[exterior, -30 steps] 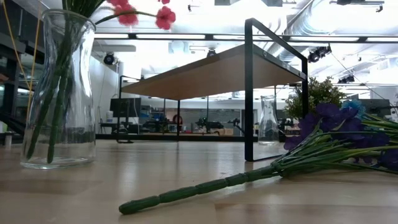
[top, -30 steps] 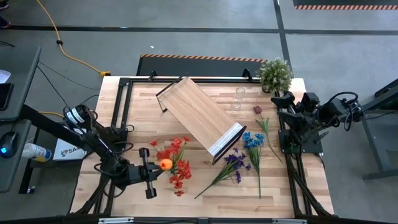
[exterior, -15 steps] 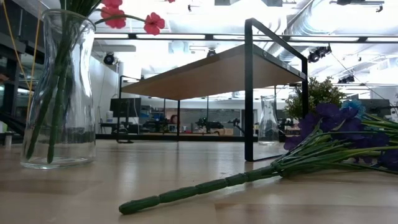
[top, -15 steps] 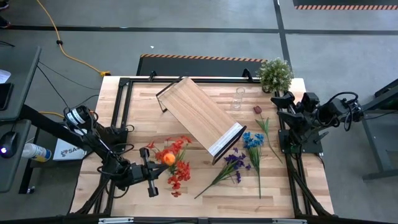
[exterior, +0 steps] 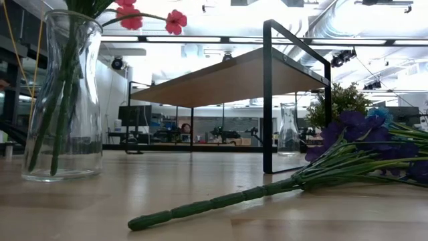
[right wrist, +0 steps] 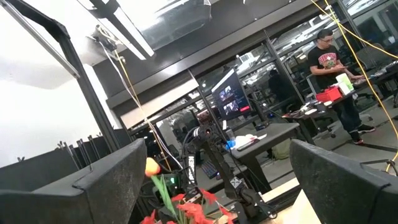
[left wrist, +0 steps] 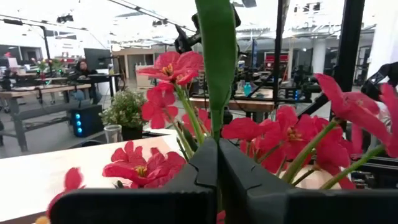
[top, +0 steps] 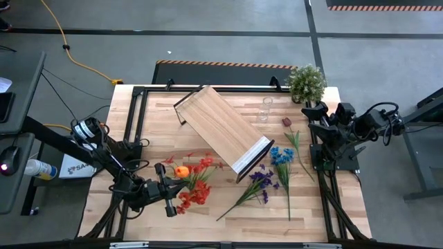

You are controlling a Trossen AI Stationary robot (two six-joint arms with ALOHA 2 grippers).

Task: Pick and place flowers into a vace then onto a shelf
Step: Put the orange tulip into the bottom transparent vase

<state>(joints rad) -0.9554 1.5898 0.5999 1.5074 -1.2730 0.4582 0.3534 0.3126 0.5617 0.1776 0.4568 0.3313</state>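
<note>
A bunch of red and orange flowers (top: 192, 181) stands with its green stalks in a clear glass vase (exterior: 63, 94) near the table's front left. My left gripper (top: 173, 187) is beside the blooms, shut on the bunch. Loose purple flowers (top: 261, 180) and blue flowers (top: 282, 158) lie flat on the table at the front right. The wooden shelf (top: 221, 128) stands slantwise mid-table on its dark metal legs (exterior: 267, 100). My right gripper (top: 317, 111) waits open and raised at the table's right edge, holding nothing. My left gripper pinches a green leaf or stalk of the bunch (left wrist: 217, 127) between its two shut fingers (left wrist: 186, 177). The fingers come in about level from the table's left side. The green part rises above the fingertips among the red blooms, and the stalks' lower ends (exterior: 57, 154) stand inside the vase.
A second, small glass vase (top: 266, 109) and a bushy potted plant (top: 306, 81) stand at the far right. A dark maroon bloom (top: 286, 122) lies near them. A purple bunch's green stalk (exterior: 221, 201) stretches across the front of the table.
My left gripper has stayed in place but turned at the wrist. The bunch has swung with it: the orange bloom and some red blooms have moved toward the far edge, and the blooms above the vase's mouth have shifted. The vase has stayed put.
</note>
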